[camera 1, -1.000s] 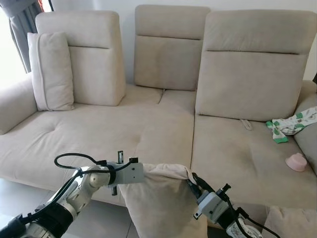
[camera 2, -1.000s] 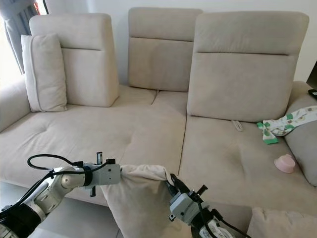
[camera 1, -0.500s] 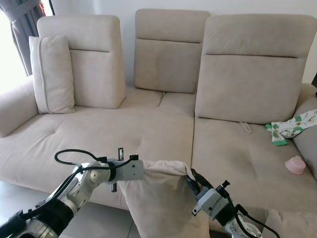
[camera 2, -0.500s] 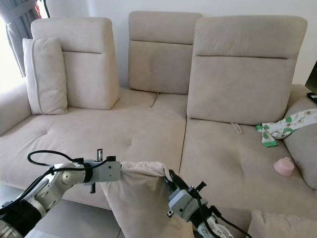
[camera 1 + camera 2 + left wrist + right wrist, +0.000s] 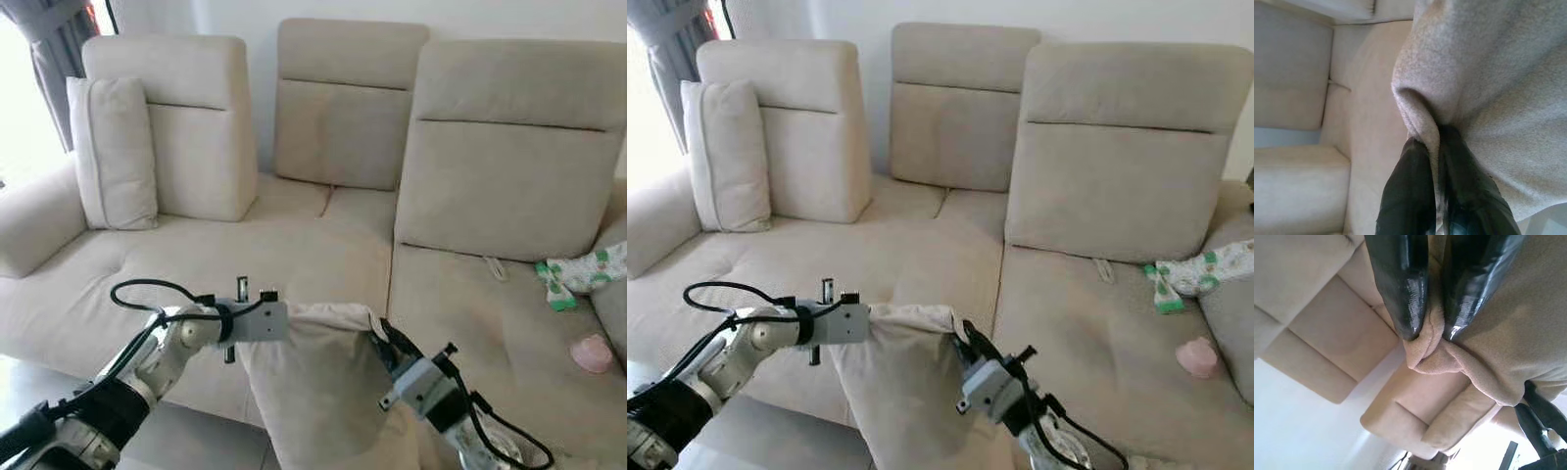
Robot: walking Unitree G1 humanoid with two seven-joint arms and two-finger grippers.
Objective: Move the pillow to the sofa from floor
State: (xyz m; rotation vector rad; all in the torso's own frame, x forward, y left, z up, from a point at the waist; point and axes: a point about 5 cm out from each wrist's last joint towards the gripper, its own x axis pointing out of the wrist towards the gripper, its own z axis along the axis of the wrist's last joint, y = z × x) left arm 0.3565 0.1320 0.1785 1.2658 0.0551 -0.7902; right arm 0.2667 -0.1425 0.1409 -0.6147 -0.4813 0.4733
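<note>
A beige pillow [image 5: 318, 387] hangs in front of the sofa's front edge, held up by its two top corners. My left gripper [image 5: 290, 316] is shut on the pillow's left top corner, and the left wrist view shows the fabric [image 5: 1488, 78] pinched between the black fingers [image 5: 1410, 191]. My right gripper [image 5: 380, 335] is shut on the right top corner; in the right wrist view a fold of cloth [image 5: 1427, 350] bulges out between its fingertips [image 5: 1405, 298]. The wide beige sofa [image 5: 245, 255] lies straight ahead, its seat just beyond the pillow.
A second beige pillow [image 5: 113, 152] leans upright at the sofa's left end by the armrest [image 5: 34, 215]. A green-and-white cloth [image 5: 578, 274] and a small pink object [image 5: 596, 352] lie on the right seat. Grey floor [image 5: 196, 441] shows below, a curtain [image 5: 59, 49] at far left.
The camera has shifted a little, so the sofa sits further right in the picture. Both grippers keep their hold on the pillow's corners at about the same height.
</note>
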